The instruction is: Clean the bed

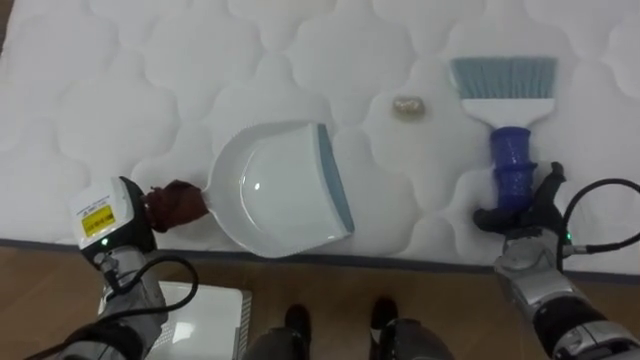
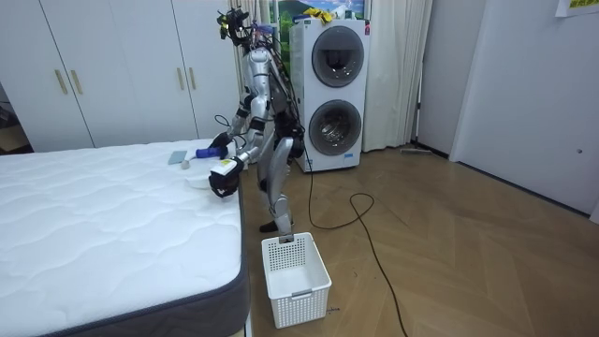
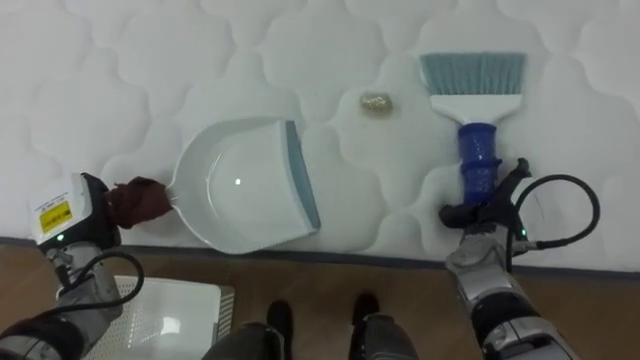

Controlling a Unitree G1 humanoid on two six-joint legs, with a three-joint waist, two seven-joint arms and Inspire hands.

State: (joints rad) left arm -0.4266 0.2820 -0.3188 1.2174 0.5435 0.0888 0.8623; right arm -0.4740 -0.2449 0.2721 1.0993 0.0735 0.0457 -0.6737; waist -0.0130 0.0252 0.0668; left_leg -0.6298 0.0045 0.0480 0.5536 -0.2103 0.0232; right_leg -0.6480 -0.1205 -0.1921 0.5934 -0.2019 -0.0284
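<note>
— What is lying on the bed in the left eye view?
— The dustpan [image 1: 275, 190] is lying flat on the white mattress [image 1: 120, 80], near its front edge. Its long axis is running left to right, with the dark brown handle pointing to the robot's left and the grey-lipped mouth opening to the right.
— Is a hand holding it?
— The left hand [image 1: 112, 222] is sitting at the handle's end, its fingers curling round it.
— And the brush?
— The brush [image 1: 508, 110] is lying right of the dustpan, well apart from it. Its long axis is running away from the robot: bristles pointing to the far side, blue handle pointing back. The right hand [image 1: 535, 208] is at the handle's near end with open fingers.
— Anything between them?
— A small beige scrap [image 1: 407, 106] is resting right of the dustpan's mouth, short of the bristles, touching neither.
— What is the right eye view adding?
— Below the dustpan's handle, a white basket [image 3: 165, 305] is standing on the wooden floor [image 3: 400, 285].
— And the room view?
— The robot is standing at the mattress's side, leaning a little over the dustpan. The basket is sitting lower, towards the room view's right of the dustpan, and stacked washing machines [image 2: 332, 89] are standing beyond it, behind the robot.
</note>
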